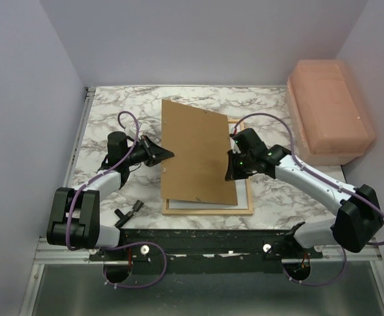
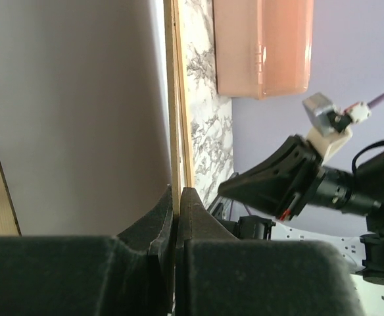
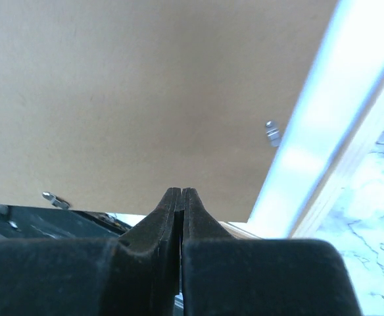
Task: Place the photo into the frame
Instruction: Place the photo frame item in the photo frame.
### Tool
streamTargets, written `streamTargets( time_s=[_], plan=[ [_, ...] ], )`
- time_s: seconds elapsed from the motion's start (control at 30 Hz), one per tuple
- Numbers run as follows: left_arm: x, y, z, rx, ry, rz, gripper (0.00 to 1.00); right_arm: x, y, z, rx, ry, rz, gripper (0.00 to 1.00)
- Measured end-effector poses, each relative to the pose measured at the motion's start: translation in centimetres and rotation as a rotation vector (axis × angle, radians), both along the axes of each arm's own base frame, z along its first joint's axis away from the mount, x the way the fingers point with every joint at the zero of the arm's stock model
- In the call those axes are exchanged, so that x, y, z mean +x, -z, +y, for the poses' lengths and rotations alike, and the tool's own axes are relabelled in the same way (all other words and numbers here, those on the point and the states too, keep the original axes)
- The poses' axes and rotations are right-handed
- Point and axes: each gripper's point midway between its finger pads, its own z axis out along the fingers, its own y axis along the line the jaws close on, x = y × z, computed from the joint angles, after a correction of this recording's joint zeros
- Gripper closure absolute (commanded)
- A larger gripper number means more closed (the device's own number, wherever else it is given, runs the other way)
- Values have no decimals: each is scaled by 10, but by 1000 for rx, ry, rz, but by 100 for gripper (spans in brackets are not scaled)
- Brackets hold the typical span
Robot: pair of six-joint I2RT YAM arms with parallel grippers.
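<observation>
Count it off: two arms on the marble table [image 1: 113, 118], one frame [image 1: 208, 210], one photo [image 1: 243, 193], one brown backing board [image 1: 195, 148], and one pink plastic lidded box [image 1: 330, 112] parked at the far right edge. The frame lies flat in the middle of the table, thin pale wood, square to the near edge. The photo sits inside that wooden border, plain white side up, and only a narrow white band of it shows, along the right side and the near edge. The rest is covered by the board, which is held up at a tilt above the frame, its far corner sticking out past the frame's top left. The printed side cannot be seen from here. The left gripper [image 1: 168, 155] is squeezed down on the board's left edge, and its wrist view shows the thin edge pinched right between the fingers [image 2: 195, 217]. The right gripper [image 1: 230, 172] has its jaws pressed together, tips at the board's right side. Whether it actually has hold of the board, I cannot tell. From the right wrist, two small metal tabs [image 3: 271, 133] show on the brown face, with the white band, the pale frame rail and the marble just beyond.
</observation>
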Motion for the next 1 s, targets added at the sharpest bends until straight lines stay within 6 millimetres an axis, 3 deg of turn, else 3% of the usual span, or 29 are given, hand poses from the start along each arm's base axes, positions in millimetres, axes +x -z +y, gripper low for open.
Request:
streamTargets(
  time_s=[0.13, 0.27, 0.53, 0.67, 1.0],
  plan=[
    [-2, 1, 0, 6, 9, -3, 100, 23, -11, -18, 80, 87, 3, 90],
    [-3, 3, -1, 9, 13, 3, 100, 37, -9, -35, 138, 163, 39, 87],
    [-9, 3, -10, 8, 43, 4, 100, 58, 17, -93, 177, 401, 141, 63],
    [-11, 2, -16, 6, 61, -1, 100, 58, 35, -114, 165, 480, 189, 60],
    [-10, 7, -24, -16, 72, 24, 100, 43, 78, -114, 145, 484, 315, 60]
  ],
)
